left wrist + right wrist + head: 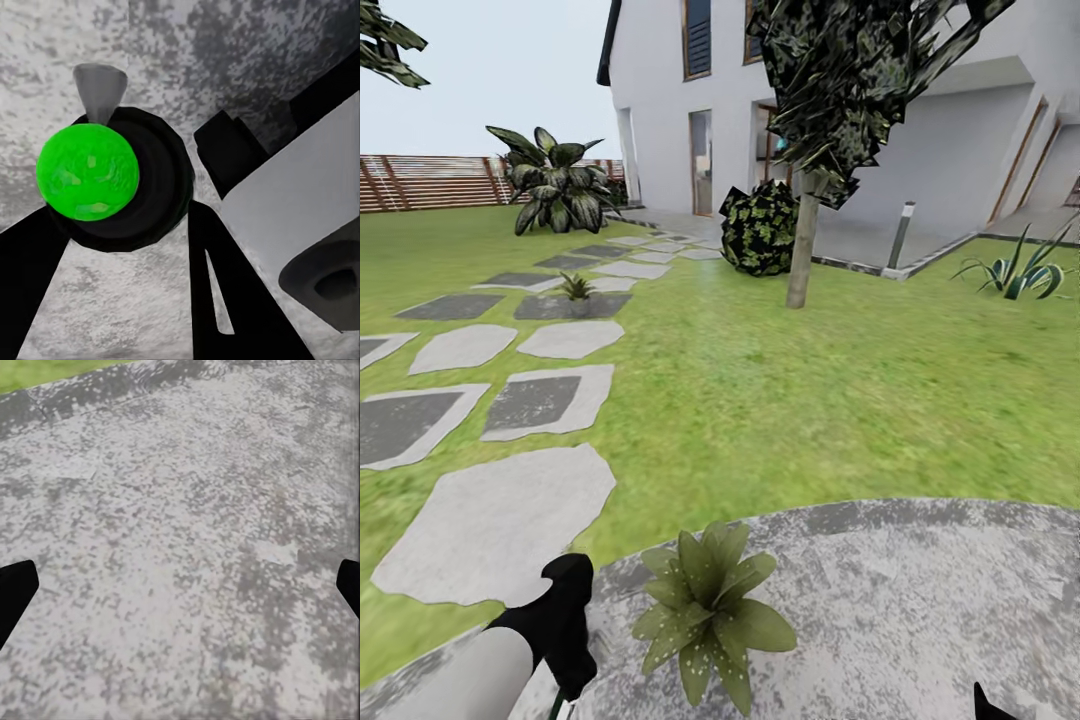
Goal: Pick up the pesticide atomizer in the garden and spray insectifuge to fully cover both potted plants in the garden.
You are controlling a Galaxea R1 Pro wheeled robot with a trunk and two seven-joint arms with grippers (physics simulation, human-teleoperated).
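Observation:
In the left wrist view my left gripper (pixel 124 232) is shut on the pesticide atomizer (pixel 88 174), a dark bottle with a bright green mark. Its pale grey nozzle (pixel 99 88) juts out over the grey paving. My left arm (pixel 555 620) hangs low beside one potted plant (pixel 705 612), which stands on the round patio (pixel 920 600) just to the arm's right. The other potted plant (pixel 575 289) sits far off among the stepping slabs. My right gripper (pixel 180 589) is open over bare paving, and its tip (pixel 990 705) shows at the lower edge of the head view.
Grey stepping slabs (pixel 495 530) run across the lawn (pixel 810 400) on the left towards a white house. A tree trunk (pixel 800 250), a dark round bush (pixel 760 228), a grey post (pixel 900 235) and a spiky plant (pixel 1015 272) stand ahead. A broad-leaved bush (pixel 555 185) grows by the wooden fence (pixel 420 180).

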